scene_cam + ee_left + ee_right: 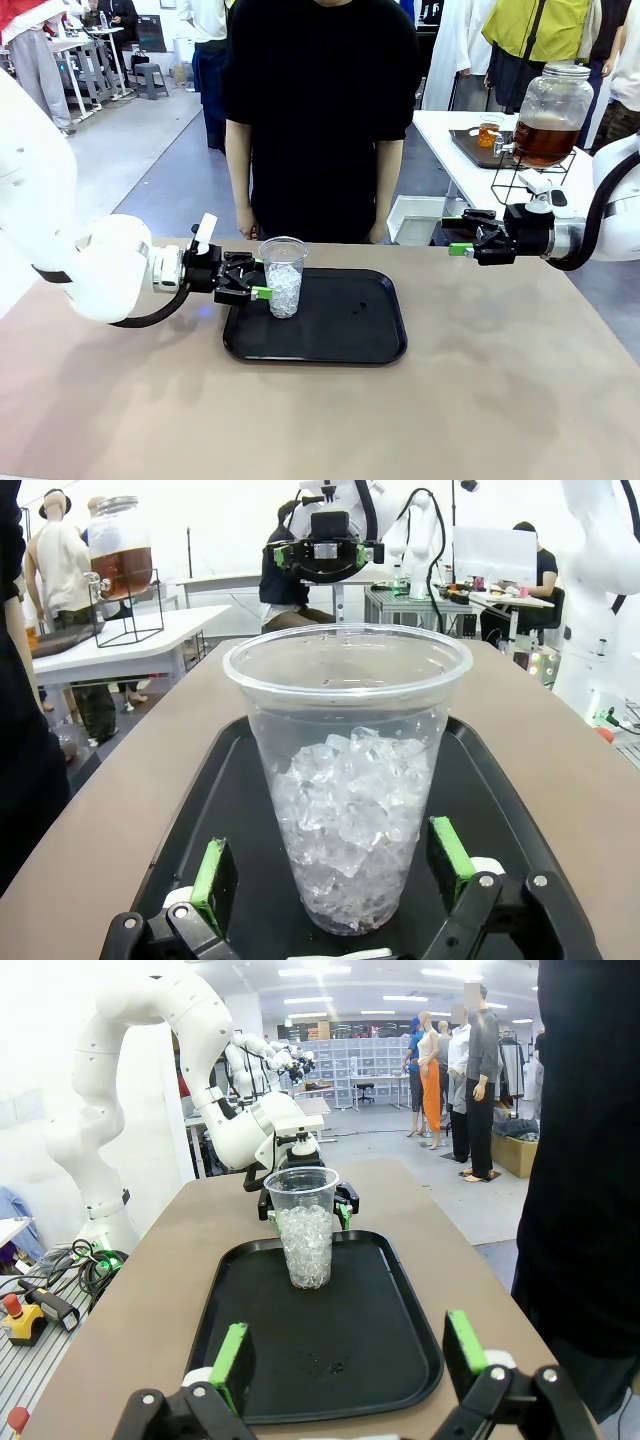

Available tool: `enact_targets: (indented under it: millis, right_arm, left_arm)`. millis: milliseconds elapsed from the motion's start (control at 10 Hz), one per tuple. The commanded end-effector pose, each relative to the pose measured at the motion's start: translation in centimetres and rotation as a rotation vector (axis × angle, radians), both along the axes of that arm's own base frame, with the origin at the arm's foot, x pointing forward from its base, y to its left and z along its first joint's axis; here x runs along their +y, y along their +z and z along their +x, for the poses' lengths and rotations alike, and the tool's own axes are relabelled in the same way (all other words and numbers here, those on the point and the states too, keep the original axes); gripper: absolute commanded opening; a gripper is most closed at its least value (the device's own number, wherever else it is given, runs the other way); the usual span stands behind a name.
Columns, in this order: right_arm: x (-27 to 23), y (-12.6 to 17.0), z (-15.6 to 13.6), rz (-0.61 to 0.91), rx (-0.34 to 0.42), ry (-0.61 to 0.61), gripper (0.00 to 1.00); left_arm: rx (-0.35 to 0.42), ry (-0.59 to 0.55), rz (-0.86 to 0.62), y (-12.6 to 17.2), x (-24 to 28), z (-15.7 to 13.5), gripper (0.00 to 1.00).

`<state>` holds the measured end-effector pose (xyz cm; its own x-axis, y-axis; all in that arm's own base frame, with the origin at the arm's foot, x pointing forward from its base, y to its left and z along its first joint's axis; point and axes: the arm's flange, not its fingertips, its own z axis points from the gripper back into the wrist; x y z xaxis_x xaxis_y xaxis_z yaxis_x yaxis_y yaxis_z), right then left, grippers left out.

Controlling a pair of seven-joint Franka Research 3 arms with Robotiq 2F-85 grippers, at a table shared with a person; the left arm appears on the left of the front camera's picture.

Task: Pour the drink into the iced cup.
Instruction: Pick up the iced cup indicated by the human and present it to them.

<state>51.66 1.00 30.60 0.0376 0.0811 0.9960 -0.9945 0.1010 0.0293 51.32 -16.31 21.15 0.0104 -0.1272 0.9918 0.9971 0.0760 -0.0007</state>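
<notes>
Now, iced cup [284, 277] upright on tray [370, 345], mouth up, left hand [260, 278] released around it, right hand [456, 236] released

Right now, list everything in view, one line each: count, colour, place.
Clear plastic cup of ice: one, transparent, left part of the tray.
Black rectangular plastic tray: one, black, middle of the table.
Tan table: one, tan, foreground.
Large clear glass dispenser jar: one, amber-brown drink inside, far right, above the white side table.
Small cup of orange drink: one, orange, on the side table.
Person: one, black shirt, standing at the far side.
Left gripper: one, black with green pads, open, fingers either side of the cup.
Right gripper: one, black with green pads, open and holding nothing, over the table's far right edge.
</notes>
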Motion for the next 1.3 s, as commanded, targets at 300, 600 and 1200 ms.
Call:
enact_targets:
  millis: [300, 600, 1200]
  right_arm:
    - [0.2, 0.3, 0.3, -0.006, 0.008, 0.01, 1.0]
    - [0.2, 0.3, 0.3, -0.006, 0.008, 0.01, 1.0]
    - [0.2, 0.3, 0.3, -0.006, 0.008, 0.01, 1.0]
  left_arm:
    - [-0.015, 0.004, -0.01, -0.4, -2.1, 0.3, 1.0]
    - [0.012, 0.008, -0.023, -0.4, -3.0, 0.8, 1.0]
    - [0.014, -0.001, -0.016, -0.6, -3.9, 0.8, 0.6]
